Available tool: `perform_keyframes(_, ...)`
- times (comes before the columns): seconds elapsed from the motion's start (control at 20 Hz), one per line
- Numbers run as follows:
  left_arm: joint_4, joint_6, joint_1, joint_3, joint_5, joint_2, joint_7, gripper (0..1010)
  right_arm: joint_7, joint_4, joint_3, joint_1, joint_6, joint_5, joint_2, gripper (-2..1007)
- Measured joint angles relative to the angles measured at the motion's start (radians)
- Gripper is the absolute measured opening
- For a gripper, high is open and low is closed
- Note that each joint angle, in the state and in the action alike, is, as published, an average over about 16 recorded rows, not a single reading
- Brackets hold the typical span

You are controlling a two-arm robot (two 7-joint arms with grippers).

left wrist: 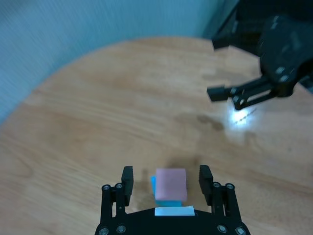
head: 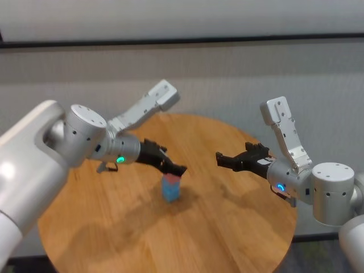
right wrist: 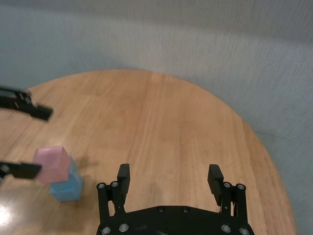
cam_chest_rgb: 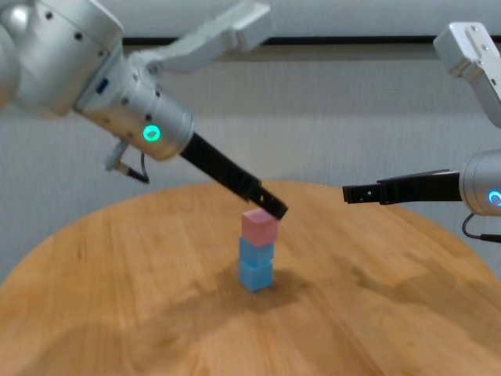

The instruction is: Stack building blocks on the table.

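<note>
Three matte cubes make one upright column near the middle of the table (cam_chest_rgb: 94,258) (round, light wood grain): pink block (cam_chest_rgb: 259,227) on top, two light blue blocks (cam_chest_rgb: 256,264) under it, edges slightly twisted. The left gripper (left wrist: 167,180) sits around the pink one, fingers spread with gaps either side, not pinching. The right gripper (right wrist: 169,177) hovers well off to the side, wide open, holding nothing.

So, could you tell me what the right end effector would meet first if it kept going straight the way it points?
Probably the bare table top: the right end effector hovers open above the table, aimed toward it, though depth is unclear.
</note>
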Motion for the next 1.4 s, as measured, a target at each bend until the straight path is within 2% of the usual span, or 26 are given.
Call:
perform_keyframes(0.25,-0.096,0.018,0.025,-0.023,-0.003,0.047,0.024,946,0.000,0.000,0.000,0.000,0.000,0.000,0.000,1004)
perform_keyframes(0.5,-0.179,0.030,0.061,-0.048,-0.003,0.104,0.046,995,0.000,0.000,0.000,0.000,0.000,0.000,0.000,1004)
perform_keyframes(0.85,-0.233,0.012,0.114,-0.079,-0.004,0.170,0.055,1000,0.000,0.000,0.000,0.000,0.000,0.000,0.000,1004)
perform_keyframes(1.1,-0.244,-0.003,0.137,-0.092,-0.007,0.193,0.054,1000,0.000,0.000,0.000,0.000,0.000,0.000,0.000,1005)
perform_keyframes(1.4,-0.245,-0.010,0.142,-0.095,-0.009,0.196,0.053,1000,0.000,0.000,0.000,0.000,0.000,0.000,0.000,1005)
